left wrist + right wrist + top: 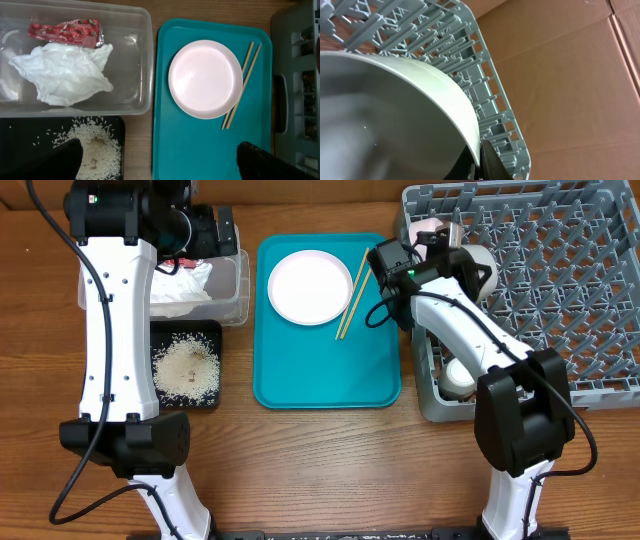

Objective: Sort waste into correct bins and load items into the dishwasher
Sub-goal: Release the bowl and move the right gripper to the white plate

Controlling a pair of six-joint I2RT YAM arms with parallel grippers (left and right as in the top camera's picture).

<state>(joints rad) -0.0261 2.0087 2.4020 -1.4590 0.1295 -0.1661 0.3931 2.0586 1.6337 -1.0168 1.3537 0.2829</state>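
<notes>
My right gripper is shut on the rim of a white bowl and holds it tilted over the left part of the grey dish rack; the bowl also shows in the overhead view. Another white dish sits in the rack's left compartment. The white-pink plate and the chopsticks lie on the teal tray. The clear tub holds the white napkin and the red wrapper. Rice lies in the black tray. My left gripper is open and empty above the tub's edge.
A pale pink-white object sits at the rack's far left corner, partly hidden by my right arm. The right arm stretches over the rack's left edge. Brown cardboard lies beyond the rack in the right wrist view.
</notes>
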